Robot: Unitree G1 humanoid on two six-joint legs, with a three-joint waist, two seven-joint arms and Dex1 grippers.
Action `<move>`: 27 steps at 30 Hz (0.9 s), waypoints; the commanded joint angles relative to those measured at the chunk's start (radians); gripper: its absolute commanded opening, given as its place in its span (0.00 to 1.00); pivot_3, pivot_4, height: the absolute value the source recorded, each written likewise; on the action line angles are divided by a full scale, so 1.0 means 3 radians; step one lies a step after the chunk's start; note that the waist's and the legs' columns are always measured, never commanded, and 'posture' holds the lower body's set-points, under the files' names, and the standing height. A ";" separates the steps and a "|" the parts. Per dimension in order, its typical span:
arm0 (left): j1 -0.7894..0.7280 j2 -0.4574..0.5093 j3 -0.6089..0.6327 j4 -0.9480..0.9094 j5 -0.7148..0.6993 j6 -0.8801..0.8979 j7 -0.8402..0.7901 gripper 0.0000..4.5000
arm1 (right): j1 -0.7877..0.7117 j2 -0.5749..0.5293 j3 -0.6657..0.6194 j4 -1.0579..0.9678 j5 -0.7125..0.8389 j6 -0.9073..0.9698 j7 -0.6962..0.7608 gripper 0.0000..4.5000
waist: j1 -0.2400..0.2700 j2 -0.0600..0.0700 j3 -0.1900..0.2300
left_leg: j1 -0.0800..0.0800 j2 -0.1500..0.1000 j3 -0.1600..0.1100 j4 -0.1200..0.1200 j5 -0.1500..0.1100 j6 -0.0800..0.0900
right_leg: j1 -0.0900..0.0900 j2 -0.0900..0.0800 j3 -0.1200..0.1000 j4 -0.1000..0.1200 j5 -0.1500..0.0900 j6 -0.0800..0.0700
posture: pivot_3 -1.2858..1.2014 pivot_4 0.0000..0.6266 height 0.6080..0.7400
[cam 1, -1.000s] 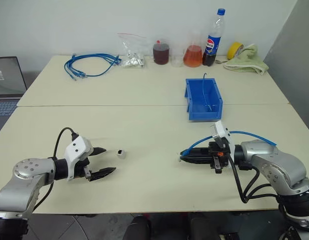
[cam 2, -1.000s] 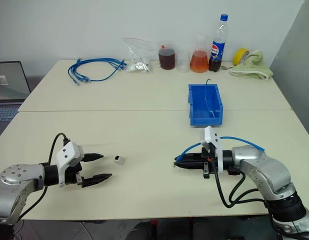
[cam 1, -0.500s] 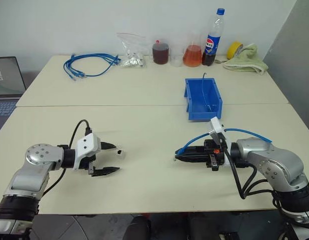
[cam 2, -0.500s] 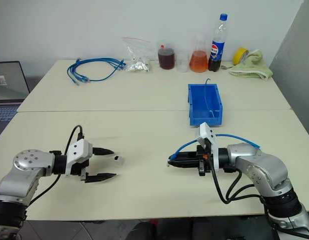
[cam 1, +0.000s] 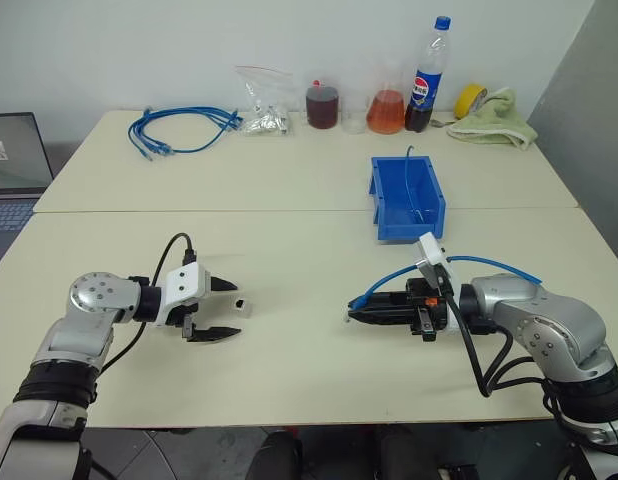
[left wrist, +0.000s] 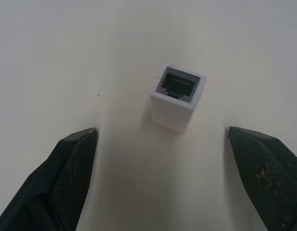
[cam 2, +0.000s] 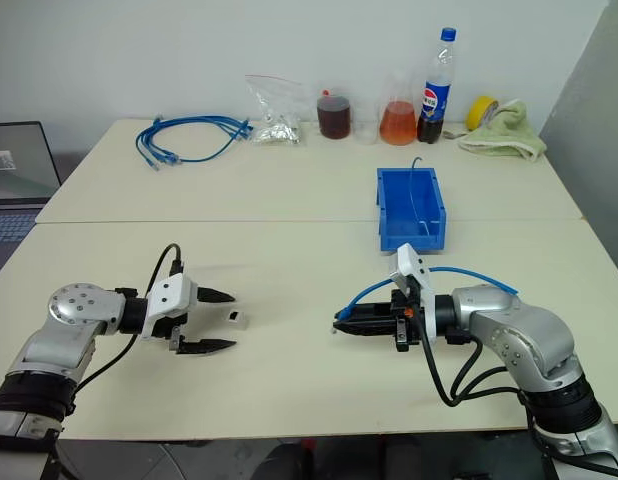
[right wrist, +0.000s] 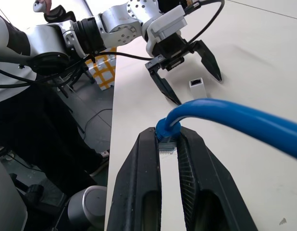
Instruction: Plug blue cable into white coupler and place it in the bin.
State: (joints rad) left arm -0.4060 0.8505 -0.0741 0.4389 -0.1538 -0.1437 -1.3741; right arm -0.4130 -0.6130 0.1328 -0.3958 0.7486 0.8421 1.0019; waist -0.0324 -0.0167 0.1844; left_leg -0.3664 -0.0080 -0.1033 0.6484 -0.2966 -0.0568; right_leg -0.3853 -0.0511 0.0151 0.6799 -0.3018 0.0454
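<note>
Reaching for the white coupler (left wrist: pixel 178 98), you had the left gripper (cam 1: pixel 221 310) spread wide and empty, one finger on each side of the block without touching it. The coupler lay on the table (cam 1: pixel 289 380) toward the front edge, left of the middle, its socket end facing up at your wrist camera. Your right gripper (right wrist: pixel 168 144) was pinched shut on the blue cable (cam 1: pixel 489 266) just behind the clear plug, held low over the table right of the middle and aimed toward the left arm. The bin (cam 1: pixel 406 198) sat beyond it, near the seam between the two table halves, with a thin strand of cable already lying in it. I judged the risk to be in the closing: the block was small, light and loose, so if one finger had met it first it could have skidded or spun away. A grip over the socket mouth would have blocked the plug. The cable was also held very near its tip, so a slight misalignment could have pushed the plug back between the fingers.
</note>
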 commanded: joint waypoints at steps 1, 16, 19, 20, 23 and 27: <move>-0.0076 -0.0027 -0.0022 0.0057 0.0001 -0.0040 -0.0079 1.00 | -0.0043 -0.0019 -0.0046 -0.0088 0.0078 0.0012 0.0024 0.04 | 0.0000 0.0000 0.0000 | 0.0000 0.0000 0.0000 0.0000 0.0000 0.0000 | 0.0000 0.0000 0.0000 0.0000 0.0000 0.0000 | 0.52 0.24 1.00; -0.0141 -0.0154 -0.0139 0.0130 0.0014 -0.0004 -0.0322 0.52 | -0.0035 -0.0049 -0.0082 -0.0076 0.0087 0.0033 0.0028 0.04 | -0.0001 0.0000 0.0000 | 0.0000 0.0000 -0.0001 0.0003 0.0000 0.0000 | 0.0001 0.0000 0.0000 0.0001 0.0000 0.0000 | 0.52 0.24 1.00; -0.0068 -0.0174 -0.0142 0.0066 0.0001 0.0011 -0.0335 0.38 | -0.0029 -0.0050 -0.0094 -0.0082 0.0089 0.0044 0.0017 0.04 | -0.0001 0.0000 0.0000 | 0.0000 0.0000 -0.0001 0.0003 0.0000 0.0000 | 0.0001 0.0000 0.0000 0.0001 0.0000 0.0000 | 0.52 0.24 1.00; -0.0054 -0.0180 -0.0138 0.0051 -0.0010 0.0026 -0.0335 0.33 | -0.0030 -0.0050 -0.0098 -0.0081 0.0089 0.0045 0.0016 0.04 | -0.0001 0.0000 0.0000 | 0.0000 0.0000 -0.0001 0.0003 0.0000 0.0000 | 0.0001 0.0000 0.0000 0.0001 0.0000 0.0000 | 0.52 0.24 1.00; -0.0008 -0.0178 -0.0126 -0.0003 -0.0035 0.0070 -0.0332 0.20 | -0.0028 -0.0055 -0.0108 -0.0081 0.0091 0.0048 0.0015 0.04 | -0.0001 0.0000 0.0000 | 0.0000 0.0000 -0.0002 0.0003 0.0000 0.0000 | 0.0001 0.0000 0.0000 0.0001 0.0000 0.0000 | 0.52 0.24 1.00; 0.0063 -0.0167 -0.0091 -0.0113 -0.0074 0.0186 -0.0276 0.19 | -0.0031 -0.0056 -0.0113 -0.0071 0.0084 0.0040 0.0014 0.04 | -0.0001 0.0000 0.0000 | 0.0000 0.0000 -0.0001 0.0003 0.0000 0.0000 | 0.0001 0.0000 0.0000 0.0001 0.0000 0.0000 | 0.52 0.24 1.00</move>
State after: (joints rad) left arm -0.4090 0.7989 -0.0980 0.4290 -0.1768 -0.1124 -1.4584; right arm -0.4129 -0.6240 0.1283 -0.3956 0.7501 0.8599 1.0023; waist -0.0326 -0.0167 0.1843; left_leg -0.3662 -0.0081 -0.1037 0.6493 -0.2966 -0.0568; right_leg -0.3851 -0.0512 0.0153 0.6803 -0.3018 0.0455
